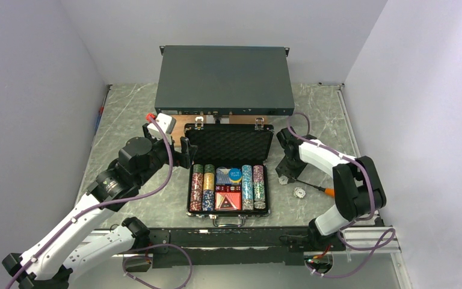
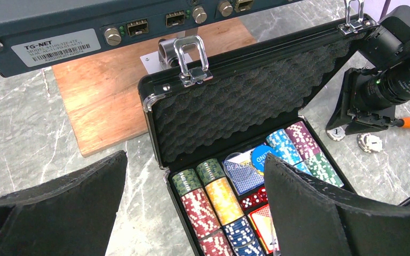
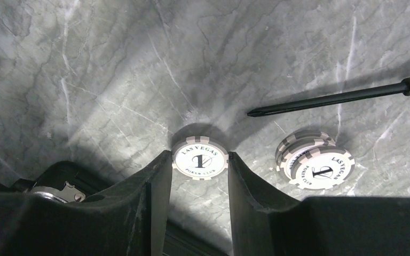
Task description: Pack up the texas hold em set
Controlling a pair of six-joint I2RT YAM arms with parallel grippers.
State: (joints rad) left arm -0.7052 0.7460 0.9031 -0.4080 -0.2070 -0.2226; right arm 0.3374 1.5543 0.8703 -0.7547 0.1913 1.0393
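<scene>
The black poker case (image 1: 231, 147) stands open mid-table, foam lid up, holding rows of coloured chips (image 1: 203, 186), card decks and red dice (image 2: 253, 198). My left gripper (image 1: 186, 150) is open wide and empty, hovering at the case's left side; in its wrist view its gripper (image 2: 195, 157) spans the left chip rows (image 2: 208, 205). My right gripper (image 1: 284, 176) is down on the table right of the case. Its fingers (image 3: 157, 181) press both sides of a white "1" poker chip (image 3: 200, 160) lying flat. A small stack of the same chips (image 3: 315, 162) lies just to its right.
An orange-handled screwdriver (image 1: 322, 189) lies right of the loose chips, its shaft (image 3: 325, 100) pointing toward them. A large dark grey rack box (image 1: 224, 78) sits behind the case, partly over a wooden board (image 2: 101, 96). Walls close in on both sides.
</scene>
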